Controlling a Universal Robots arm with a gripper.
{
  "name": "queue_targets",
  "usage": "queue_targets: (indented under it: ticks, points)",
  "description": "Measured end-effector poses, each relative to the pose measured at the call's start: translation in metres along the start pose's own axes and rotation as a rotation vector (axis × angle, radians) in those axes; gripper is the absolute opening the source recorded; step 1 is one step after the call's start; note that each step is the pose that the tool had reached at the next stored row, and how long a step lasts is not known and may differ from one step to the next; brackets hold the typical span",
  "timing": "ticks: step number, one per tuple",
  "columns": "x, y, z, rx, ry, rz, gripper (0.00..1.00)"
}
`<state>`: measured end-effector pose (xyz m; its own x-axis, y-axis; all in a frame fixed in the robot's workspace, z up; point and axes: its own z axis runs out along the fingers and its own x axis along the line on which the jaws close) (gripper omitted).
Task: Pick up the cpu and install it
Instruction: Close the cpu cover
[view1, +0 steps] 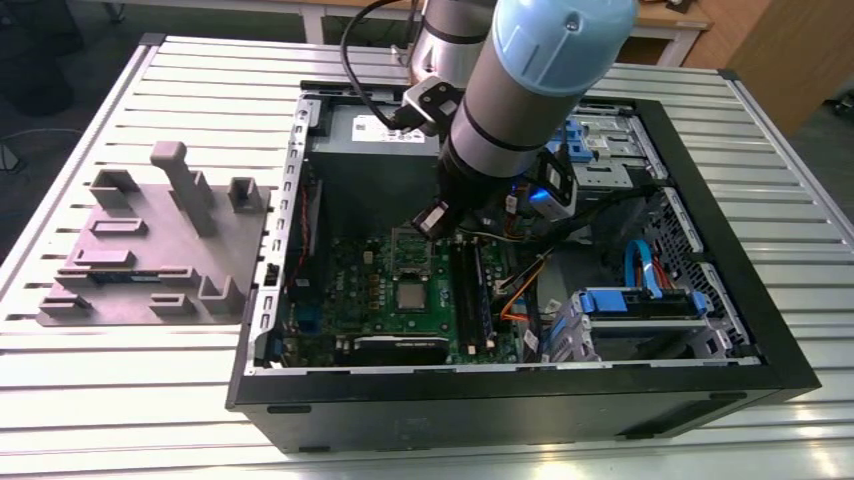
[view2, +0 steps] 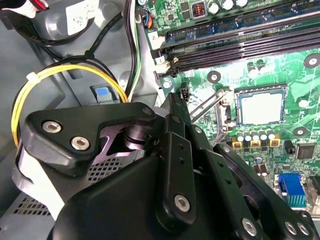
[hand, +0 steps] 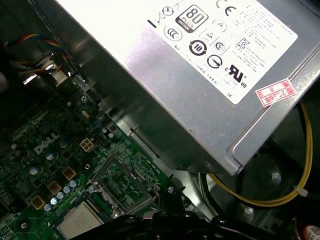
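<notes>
1. My gripper (view1: 434, 222) hangs inside the open computer case (view1: 521, 405), low over the motherboard (view1: 350, 275). It is close to the edge of the big grey power box (hand: 200, 85).
2. My gripper is fully shut. I cannot see it holding anything.
3. The cpu (view1: 411, 293) lies flat in its socket near the middle of the motherboard. In the second wrist view the cpu (view2: 261, 107) shows its shiny square top, with a row of little round parts just beside it.
4. The socket cover (hand: 122, 182) stands open next to the cpu, and the thin metal lever (view2: 210, 102) is swung up. I think the chip is already in place, but the socket is not yet shut.
5. My gripper is near the cpu but not touching it.
6. I think any next move needs small, slow steps, because the cover and lever are thin and stick up.
7. Room is tight. The power box is on one side, and the long black memory slots (view2: 235, 47) run along another.
8. Yellow wires (view2: 65, 72) loop close to my wrist, so I could catch them.
9. The open way is straight up, out of the top of the case.
</notes>
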<state>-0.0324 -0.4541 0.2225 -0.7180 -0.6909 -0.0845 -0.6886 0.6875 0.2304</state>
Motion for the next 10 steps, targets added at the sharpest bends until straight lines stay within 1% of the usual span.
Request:
queue_targets:
  ticks: [4, 10]
  points:
    - [-0.0001, 0.0007, -0.0024, 0.0001, 0.0017, -0.005, 0.1]
    - [0.0002, 0.0017, -0.0048, 0.003, 0.0082, -0.016, 0.1]
